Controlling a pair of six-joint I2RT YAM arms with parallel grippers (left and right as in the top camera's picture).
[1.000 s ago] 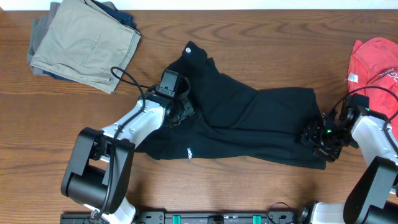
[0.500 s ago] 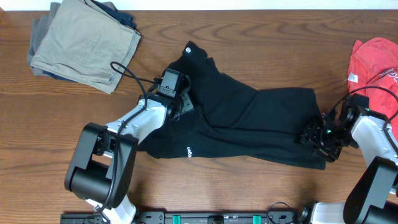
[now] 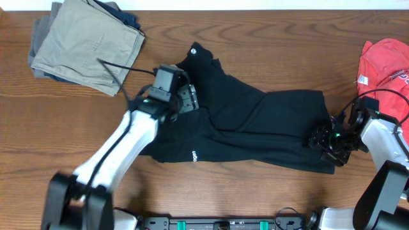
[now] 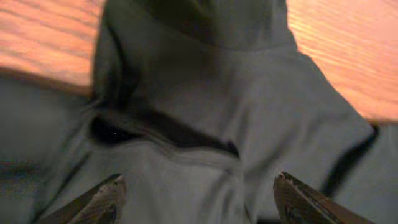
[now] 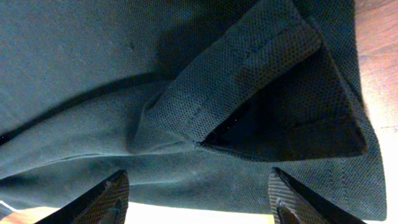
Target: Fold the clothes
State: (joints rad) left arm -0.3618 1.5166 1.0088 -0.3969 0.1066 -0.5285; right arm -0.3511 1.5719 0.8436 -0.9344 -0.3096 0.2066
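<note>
- Currently the black garment (image 3: 255, 124) lies crumpled across the middle of the table (image 3: 268, 45), its logo (image 3: 193, 48) toward the far edge.
- Left end effector (image 4: 205, 196) hovers over bunched cloth near that end, jaws apart, nothing between them.
- Right end effector (image 5: 202, 196) sits at the near right edge, jaws apart over a turned-up hem (image 5: 249, 68), gripping nothing.
- Likely best: flatten first, pinch only 1 layer at each edge, then lift the 2 sides evenly so no creases drag.
</note>
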